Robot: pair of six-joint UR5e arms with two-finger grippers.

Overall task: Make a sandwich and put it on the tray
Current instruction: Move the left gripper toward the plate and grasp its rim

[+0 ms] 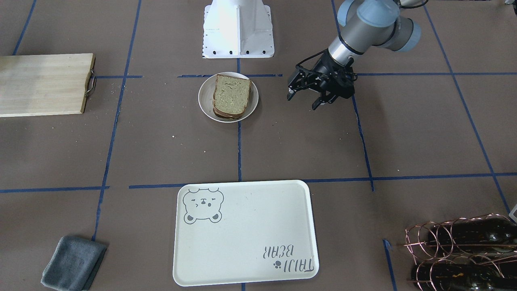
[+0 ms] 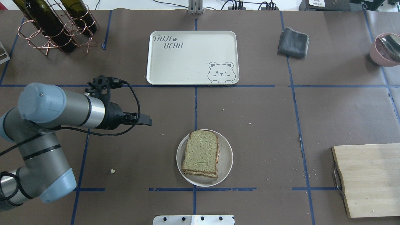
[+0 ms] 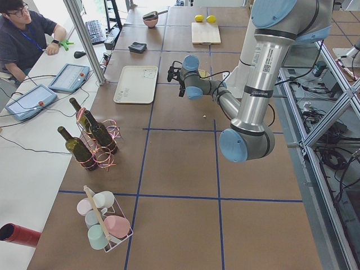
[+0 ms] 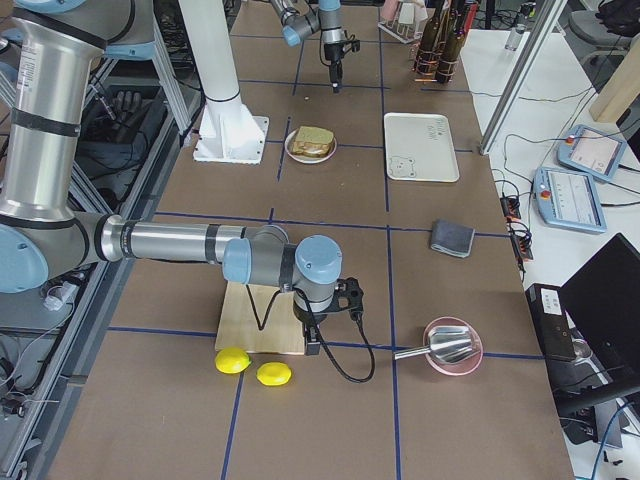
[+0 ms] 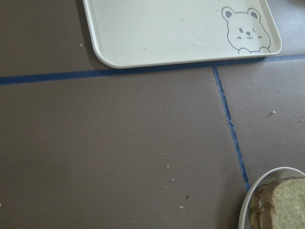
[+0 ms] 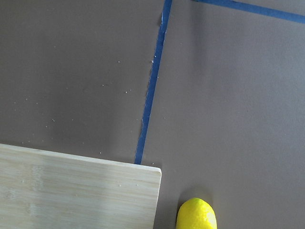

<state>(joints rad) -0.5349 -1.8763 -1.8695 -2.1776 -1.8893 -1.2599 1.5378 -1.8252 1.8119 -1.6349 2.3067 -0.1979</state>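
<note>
The sandwich (image 1: 231, 97), two tan bread slices with dark crust, lies on a small round white plate (image 1: 205, 102) near the robot's base. Its filling barely shows. It also appears in the overhead view (image 2: 200, 153) and the left wrist view (image 5: 282, 206). The cream tray (image 1: 244, 232) with the bear face and "TAIJI BEAR" lettering lies bare at the far side (image 2: 192, 57). My left gripper (image 1: 303, 101) is open and empty, hovering beside the plate, apart from it. My right gripper (image 4: 315, 342) shows only in the exterior right view, by a wooden board; I cannot tell its state.
A pale wooden board (image 2: 368, 179) with a metal handle lies on the robot's right, two lemons (image 4: 250, 367) beside it. A grey cloth (image 2: 293, 42), a pink bowl (image 2: 386, 48) and a copper rack of wine bottles (image 2: 53, 25) stand along the far side.
</note>
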